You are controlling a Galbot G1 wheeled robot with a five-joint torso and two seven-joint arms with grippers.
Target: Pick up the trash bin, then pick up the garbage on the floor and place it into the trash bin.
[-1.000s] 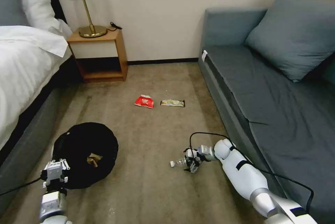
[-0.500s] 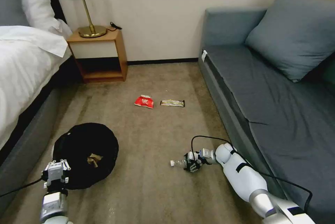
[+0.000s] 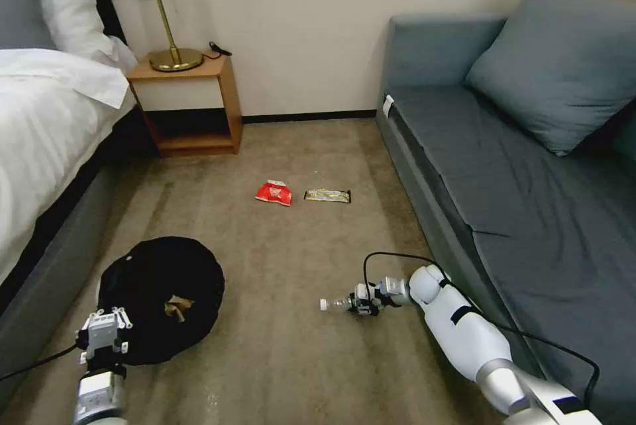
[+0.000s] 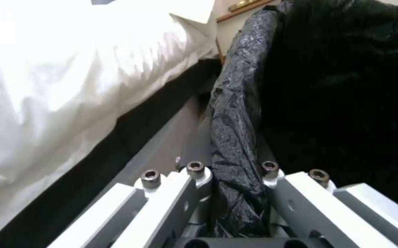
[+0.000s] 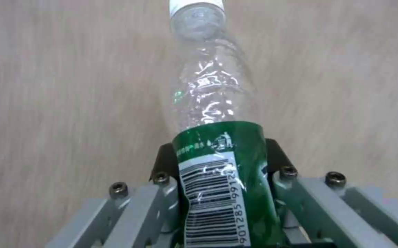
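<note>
Two arms are at work on the carpet. Lower right of the head view, the right arm reaches in from the corner, its white, rounded forearm low and stretched toward frame centre, a black cable looping over the wrist. The right pincer [image 3: 361,304] is clamped on the clear bottle [image 3: 339,304], which lies level with its white cap pointing left. In the right wrist view the grey metal fingers [image 5: 300,193] press both sides of the glossy green label with its barcode, and the crinkled clear plastic neck tapers away to the cap over blurred tan carpet.

Lower left of the head view, the left arm rises from the bottom edge, wrist upright, and the left pincer [image 3: 103,339] is closed on the near rim of the trash bin [image 3: 159,296]. The left wrist view shows the crinkly black bag liner pinched between the bolted grey fingers [image 4: 180,193]. The bin is round and low, sitting beside the grey bed base, and a crumpled brown paper bag [image 3: 176,308] rests inside it.

Mid-frame, on the carpet, the red-white snack packet [image 3: 273,192] lies just beside the long gold-dark bar wrapper [image 3: 327,196], flat, well apart from both pincers.
</note>
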